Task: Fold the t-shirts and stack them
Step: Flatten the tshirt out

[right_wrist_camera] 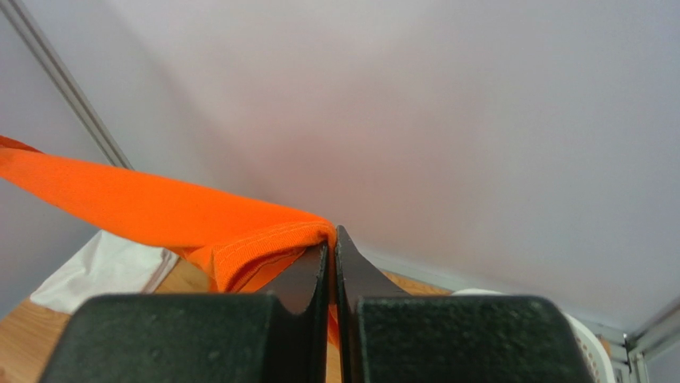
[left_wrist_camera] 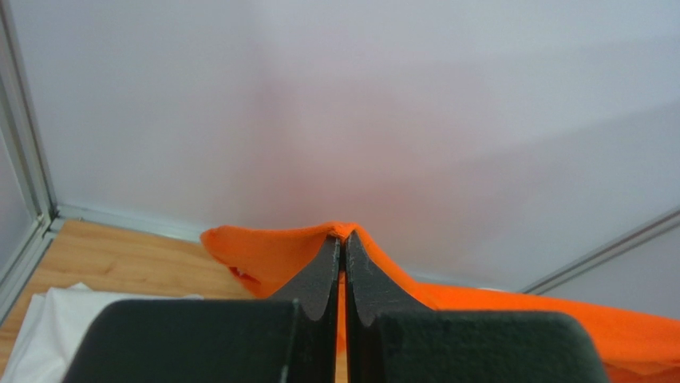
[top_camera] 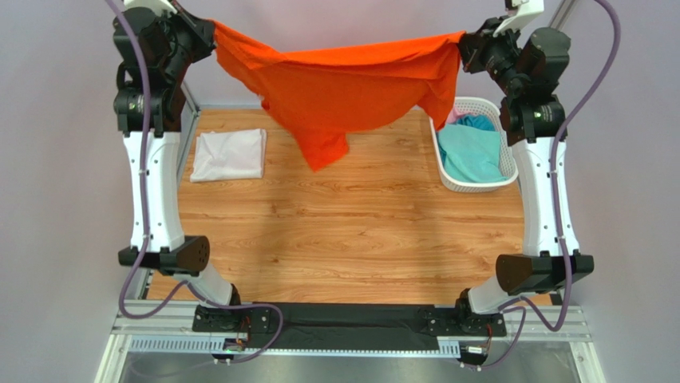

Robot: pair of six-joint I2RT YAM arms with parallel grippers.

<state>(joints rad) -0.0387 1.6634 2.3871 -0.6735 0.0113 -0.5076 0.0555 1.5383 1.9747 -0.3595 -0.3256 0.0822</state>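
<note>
A bright orange t-shirt [top_camera: 343,88] hangs stretched in the air across the back of the table, sagging in the middle with a sleeve dangling down. My left gripper [top_camera: 209,30] is shut on its left corner, the cloth [left_wrist_camera: 271,255] pinched between the black fingers [left_wrist_camera: 319,275]. On the right, my right gripper [top_camera: 467,44] is shut on the other corner, the hemmed orange edge [right_wrist_camera: 255,251] draped over its tips. A folded white t-shirt [top_camera: 229,155] lies flat at the back left of the wooden table [top_camera: 351,231]. Teal [top_camera: 472,152], blue and pink shirts lie in the basket.
A white plastic lattice basket [top_camera: 447,171] stands at the back right, beside the right arm. Metal frame posts and pale walls close in the back and sides. Both arm bases sit at the near edge.
</note>
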